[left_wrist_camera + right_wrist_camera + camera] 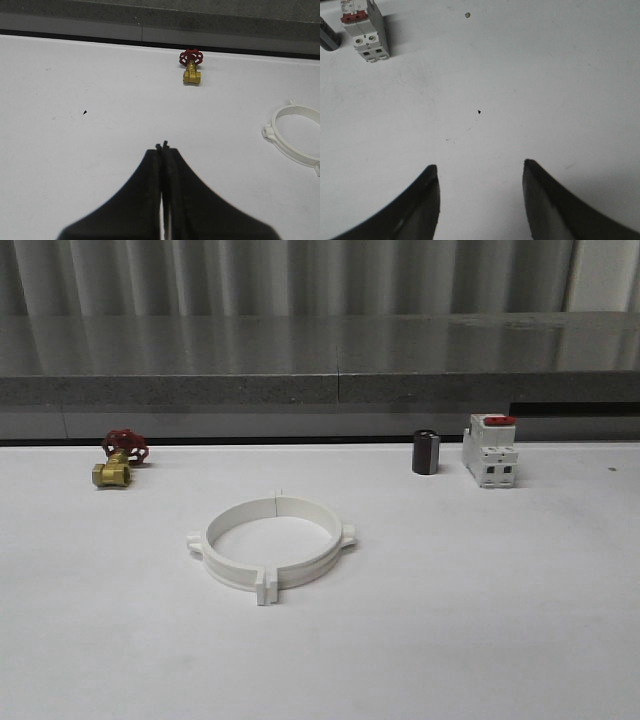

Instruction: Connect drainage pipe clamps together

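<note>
White tabletop (480, 620) | drainage pipe clamps (270, 541) sit joined as one ring; I judge task done | left claw (162, 146) clenched empty | right claw (481, 170) released

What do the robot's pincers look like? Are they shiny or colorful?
Not colorful. The left pincer and the right pincer both have plain black fingers with a dull, matte look. Each finger is wide at its base and curves to a narrow tip. No markings, stickers or cables are visible on them.
</note>
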